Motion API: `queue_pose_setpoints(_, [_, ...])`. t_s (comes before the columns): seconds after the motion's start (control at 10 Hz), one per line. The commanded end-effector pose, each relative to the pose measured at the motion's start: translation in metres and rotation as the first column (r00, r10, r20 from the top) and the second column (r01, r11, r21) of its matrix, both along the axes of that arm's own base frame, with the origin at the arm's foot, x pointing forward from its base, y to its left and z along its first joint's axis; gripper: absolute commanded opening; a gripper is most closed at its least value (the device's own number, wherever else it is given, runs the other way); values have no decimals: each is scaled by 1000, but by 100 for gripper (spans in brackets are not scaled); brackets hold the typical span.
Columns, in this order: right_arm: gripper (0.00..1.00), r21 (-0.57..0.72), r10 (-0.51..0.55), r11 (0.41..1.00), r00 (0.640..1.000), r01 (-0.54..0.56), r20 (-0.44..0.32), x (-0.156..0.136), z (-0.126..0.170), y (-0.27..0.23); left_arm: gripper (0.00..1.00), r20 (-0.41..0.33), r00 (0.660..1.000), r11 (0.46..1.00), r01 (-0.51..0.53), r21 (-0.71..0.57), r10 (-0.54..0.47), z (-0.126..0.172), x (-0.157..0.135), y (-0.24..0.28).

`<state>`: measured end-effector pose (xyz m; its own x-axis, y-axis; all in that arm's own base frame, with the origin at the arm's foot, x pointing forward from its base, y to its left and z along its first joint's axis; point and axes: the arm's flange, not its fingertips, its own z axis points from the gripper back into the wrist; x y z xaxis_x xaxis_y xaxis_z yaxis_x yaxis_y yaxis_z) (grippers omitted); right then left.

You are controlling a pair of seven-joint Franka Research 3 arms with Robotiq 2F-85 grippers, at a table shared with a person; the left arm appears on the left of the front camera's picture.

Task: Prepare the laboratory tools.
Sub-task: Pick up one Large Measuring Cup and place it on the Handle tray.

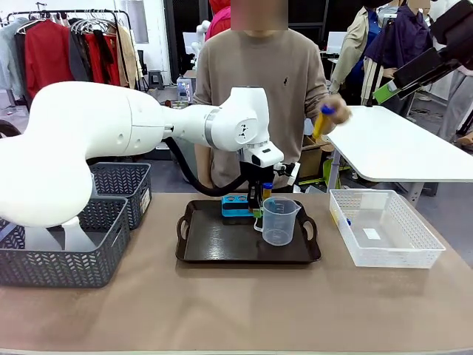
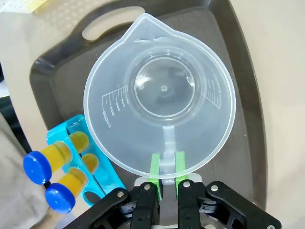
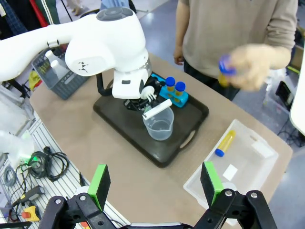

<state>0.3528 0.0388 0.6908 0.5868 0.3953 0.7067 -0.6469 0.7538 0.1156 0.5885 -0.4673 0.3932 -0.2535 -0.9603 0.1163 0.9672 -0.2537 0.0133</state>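
- The left gripper [image 2: 167, 167], at the bottom middle of the left wrist view, has its green pads squeezed tight on the thin handle of the clear measuring beaker [image 2: 162, 90].
- From the jaws, the beaker spreads toward the top of the frame. It stands straight up with its mouth open to the camera.
- It is over the dark tray [image 2: 245, 143]. I cannot tell if its bottom touches the tray.
- Just beside it, at the lower left, a blue rack [image 2: 109, 183] holds two yellow tubes [image 2: 59, 155] with blue caps.
- In the right wrist view, the right gripper [image 3: 155, 176] hangs at the bottom with its jaws wide apart and nothing in them, well away from the beaker.
- A third tube [image 3: 225, 143] lies flat in the white basket [image 3: 248, 162]. A person's hand [image 3: 250, 67] at the upper right holds a fourth.
- I think the left arm must finish the beaker, by letting go or lifting it straight.
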Motion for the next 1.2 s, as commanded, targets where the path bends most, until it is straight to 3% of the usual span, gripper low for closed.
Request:
queue_pose_setpoints(0.0, [100,12,11,1000,1000,-11,3,0,0,0,0,13,1000,1000,10,16,-10,-3,5,-1])
queue_pose_setpoints(0.1, [100,12,11,1000,1000,-11,3,0,0,0,15,9,1000,1000,9,13,-9,-5,6,-1])
queue_pose_setpoints(0.5, [100,12,11,1000,1000,-11,3,0,0,0,92,9,1000,1000,-12,5,12,11,-2,7])
queue_pose_setpoints(0.6, [100,12,11,1000,1000,-11,3,0,0,0,100,22,999,1000,-28,-1,28,23,-7,15])
queue_pose_setpoints(1.1, [100,12,11,1000,1000,-11,3,0,0,0,100,32,995,995,-94,-29,95,88,-40,52])
